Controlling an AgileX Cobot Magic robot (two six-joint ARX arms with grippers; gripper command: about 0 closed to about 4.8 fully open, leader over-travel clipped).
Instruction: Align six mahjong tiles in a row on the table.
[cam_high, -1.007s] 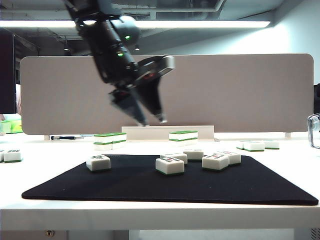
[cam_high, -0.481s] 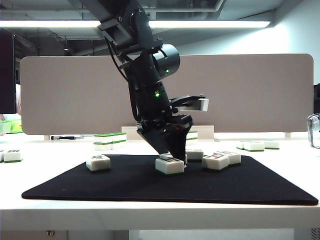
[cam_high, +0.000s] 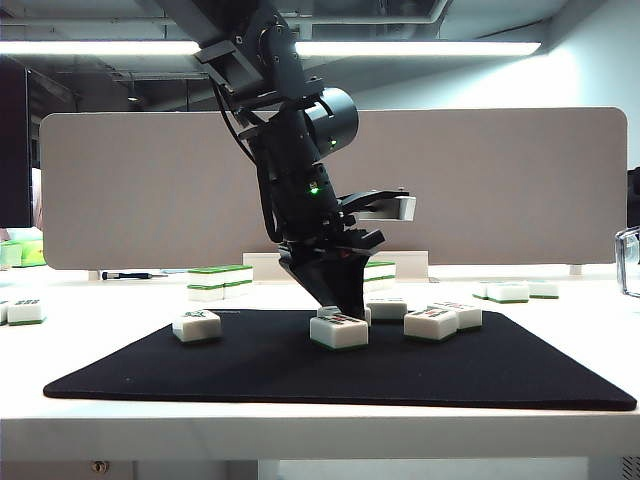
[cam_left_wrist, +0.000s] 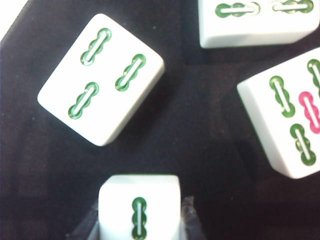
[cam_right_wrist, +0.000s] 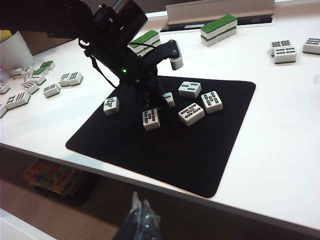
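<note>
My left gripper hides most of the tile behind the front one on the mat. At my left wrist, the tile between my fingers is cut off, as are two others. Tile markings are unreadable from outside.

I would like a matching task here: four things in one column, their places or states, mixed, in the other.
1. left gripper
2. right gripper
3. flat black rectangular mat
4. grey upright divider panel

a. stands behind the mat
b. shut, away from the mat
c. lies on the white table
d. closed on a white mahjong tile

Pairs: 1-d, 2-b, 3-c, 4-a
</note>
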